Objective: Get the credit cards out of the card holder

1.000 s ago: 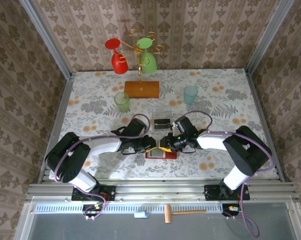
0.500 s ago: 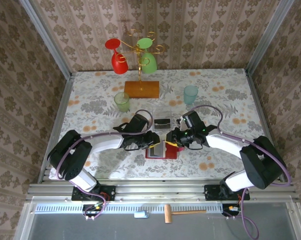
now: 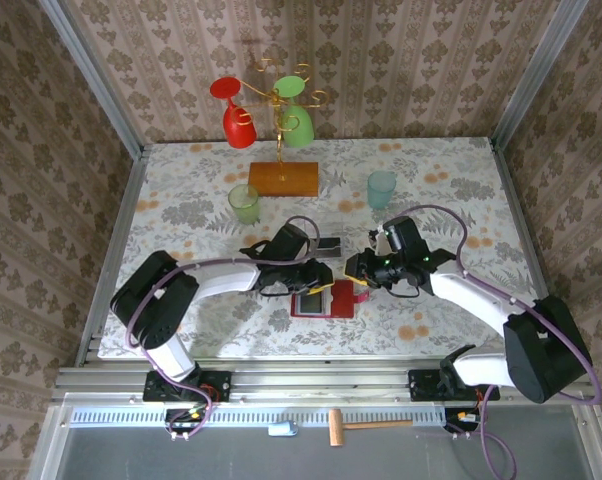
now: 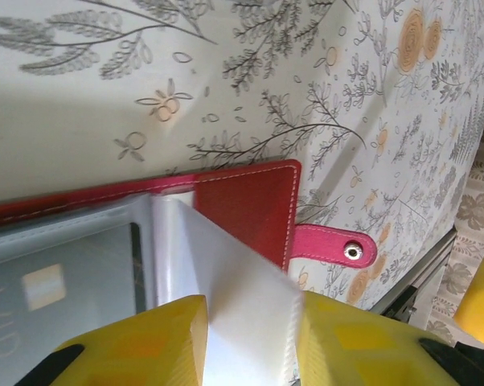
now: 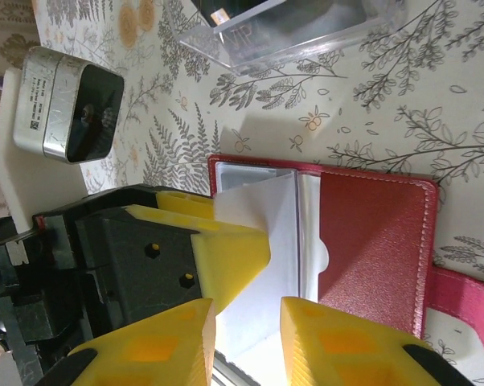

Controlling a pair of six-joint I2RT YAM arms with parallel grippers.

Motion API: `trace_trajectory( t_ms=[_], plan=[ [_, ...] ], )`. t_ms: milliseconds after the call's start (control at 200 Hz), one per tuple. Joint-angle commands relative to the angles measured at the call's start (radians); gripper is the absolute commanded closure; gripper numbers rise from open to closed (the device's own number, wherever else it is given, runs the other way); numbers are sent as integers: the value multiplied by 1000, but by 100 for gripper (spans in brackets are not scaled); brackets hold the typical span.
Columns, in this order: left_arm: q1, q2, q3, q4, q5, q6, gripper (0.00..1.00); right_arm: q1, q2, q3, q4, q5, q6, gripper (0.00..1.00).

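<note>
My L gripper [image 4: 246, 314] clamped on card [image 4: 230, 253], its long axis running back from holder [image 4: 250, 193] toward me; R gripper [image 5: 246, 314] beside, jaws apart, empty.

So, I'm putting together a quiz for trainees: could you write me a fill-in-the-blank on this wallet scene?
The card holder lies ___ on the table.
The fingers of the left gripper are coloured ___.
The glass hanging beside the red glass is ___.
Missing words: open; yellow; green.
</note>
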Motion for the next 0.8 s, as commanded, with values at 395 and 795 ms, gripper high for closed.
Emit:
trace_trajectory(
  t_ms=[395, 795],
  plan=[
    [-38, 112, 79, 53, 42, -1, 63, -45, -79, -62, -64, -4, -35, 72],
    [-39, 138, 83, 76, 55, -8, 54, -49, -90, -76, -59, -5, -29, 72]
  ],
)
